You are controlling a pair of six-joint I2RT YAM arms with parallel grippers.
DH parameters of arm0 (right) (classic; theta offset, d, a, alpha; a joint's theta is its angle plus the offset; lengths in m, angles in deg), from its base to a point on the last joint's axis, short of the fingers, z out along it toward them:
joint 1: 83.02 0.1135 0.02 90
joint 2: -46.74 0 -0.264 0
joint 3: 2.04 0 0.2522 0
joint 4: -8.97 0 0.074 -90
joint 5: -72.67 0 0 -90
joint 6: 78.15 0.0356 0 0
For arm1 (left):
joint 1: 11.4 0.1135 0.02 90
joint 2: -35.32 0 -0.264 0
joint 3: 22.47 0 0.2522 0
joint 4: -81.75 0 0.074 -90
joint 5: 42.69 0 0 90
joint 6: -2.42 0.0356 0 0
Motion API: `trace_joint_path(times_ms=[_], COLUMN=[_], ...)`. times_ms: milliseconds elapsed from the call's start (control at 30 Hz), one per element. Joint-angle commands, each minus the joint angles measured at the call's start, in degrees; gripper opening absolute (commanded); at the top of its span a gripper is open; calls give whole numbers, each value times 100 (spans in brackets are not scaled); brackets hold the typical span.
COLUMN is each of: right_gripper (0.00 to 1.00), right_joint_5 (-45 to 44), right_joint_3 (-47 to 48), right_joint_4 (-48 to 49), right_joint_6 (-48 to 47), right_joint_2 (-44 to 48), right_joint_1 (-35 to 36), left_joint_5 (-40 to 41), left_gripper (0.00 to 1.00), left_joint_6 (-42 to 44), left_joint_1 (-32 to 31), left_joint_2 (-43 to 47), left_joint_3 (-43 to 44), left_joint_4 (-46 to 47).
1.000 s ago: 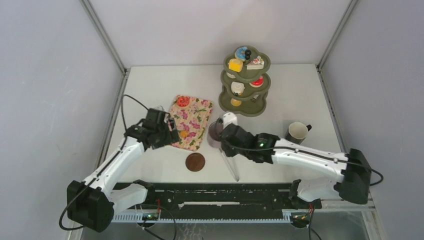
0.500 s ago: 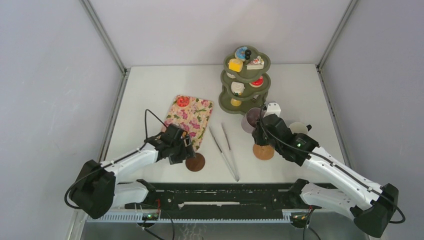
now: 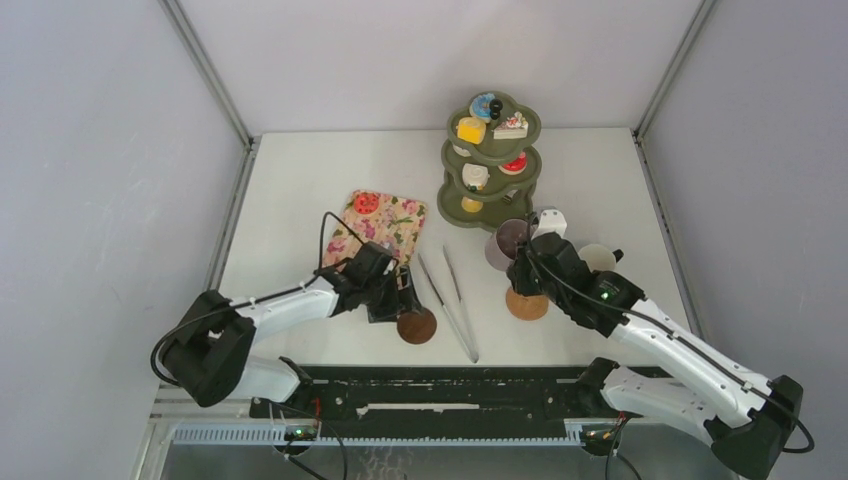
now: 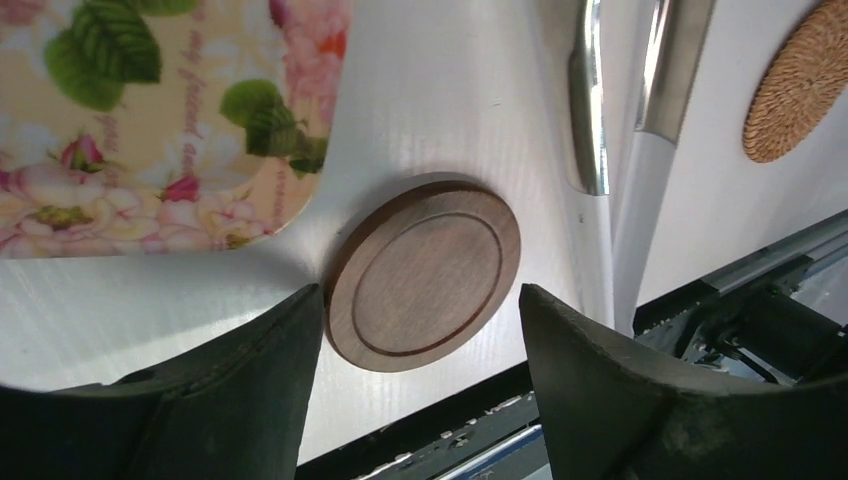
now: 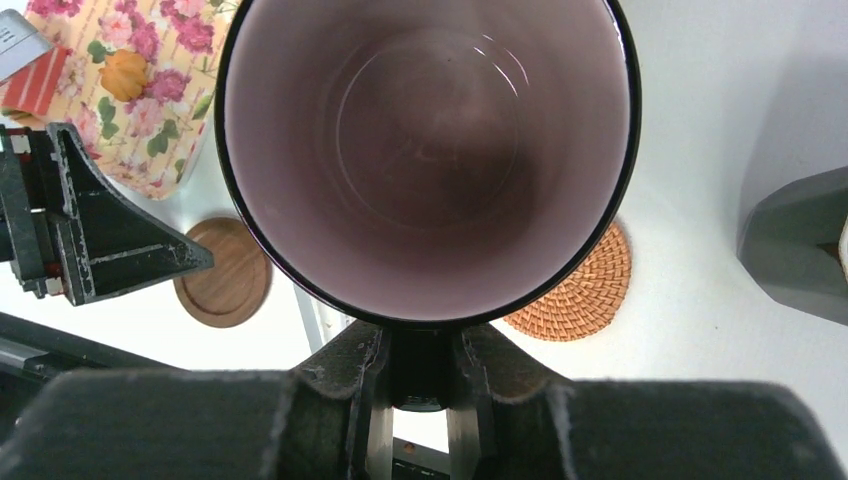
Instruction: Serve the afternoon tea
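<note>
right pincer (image 5: 420,378); clamps handle of mauve mug (image 5: 430,150); cup body ahead

The left gripper (image 4: 420,296) is open around the round wooden coaster (image 4: 425,275), which is lying just beside the floral tray (image 4: 130,130) and the tongs (image 4: 588,110).

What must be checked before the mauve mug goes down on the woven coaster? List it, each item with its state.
1. Right gripper clamped on the handle of the mauve mug: ok.
2. Woven coaster bare where it shows: ok.
3. Mug centred over the coaster: not ok; the coaster appears offset to one side under the rim.
4. Dark green mug apart from the coaster: ok.
5. Left gripper away from the drop spot: ok; it is open around the wooden coaster, across the tongs.
6. Mug's height above the coaster: not ok; it is still well above it.
</note>
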Motion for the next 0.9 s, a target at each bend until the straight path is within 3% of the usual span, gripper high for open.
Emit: trace_joint_path(times_ms=[0,133,233,467,667,867], right_gripper=[0,0,0,0,0,0], right_joint_5=[206,261,152,436,30,-30], right_joint_3=[135,136,136,423,902,1084], right_joint_4=[384,661,956,1513,1505,1651], right_joint_6=[75,-4,-89,-297,-312,-452], right_joint_2=[264,109,-210,-1594,-2736,-3237], right_joint_1=[45,858,1655,2517,3003,3136], left_joint_5=[44,144,-105,679,535,468], left_gripper=[76,79,81,83,83,83], left_joint_6=[203,482,601,1416,1390,1359], left_joint_1=[-25,240,943,2517,2814,2819], left_joint_2=[150,714,1447,2109,2167,2182], left_joint_3=[554,1001,1168,1964,1923,1734], left_joint_4=[-233,-1066,-1384,-2536,-2467,-2395])
